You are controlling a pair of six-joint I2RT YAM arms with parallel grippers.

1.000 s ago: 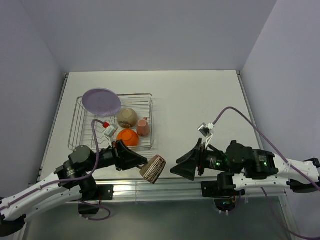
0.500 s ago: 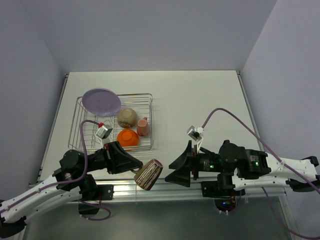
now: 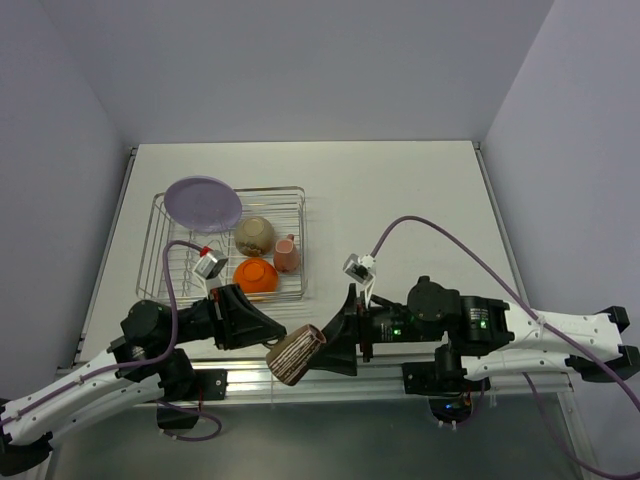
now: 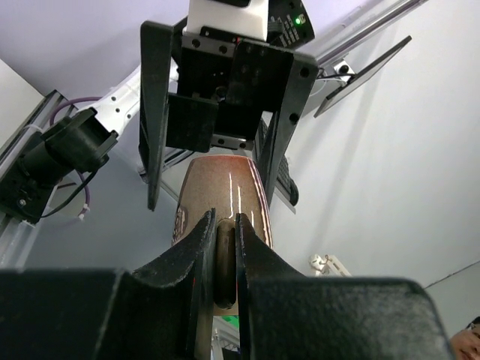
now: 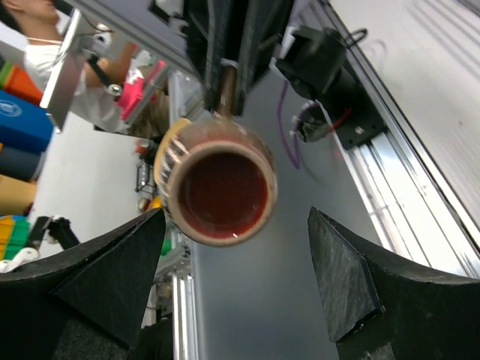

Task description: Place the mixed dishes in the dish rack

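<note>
1. Seen from above, at the near edge of the table (image 3: 400, 190), the left gripper (image 3: 273, 344) is clamped on the small dark cup (image 3: 297, 355), which lies on its side in the air.
2. Just to the right, the right gripper (image 3: 335, 342) faces the cup with its jaws wide apart.
3. Farther back on the left, the dish rack (image 3: 172, 262) holds the lilac plate (image 3: 203, 203), the beige bowl (image 3: 255, 235), the pink cup (image 3: 286, 254) and the orange bowl (image 3: 256, 275).
4. On the left wrist view, both fingers (image 4: 201, 251) pinch a narrow part at the cup's near end; I cannot tell if it is rim or handle. The right gripper's spread fingers (image 4: 154, 112) stand beyond the cup.
5. On the right wrist view, the cup's reddish base is turned to the camera, between the open fingers (image 5: 112, 277), with a gap on each side.
</note>
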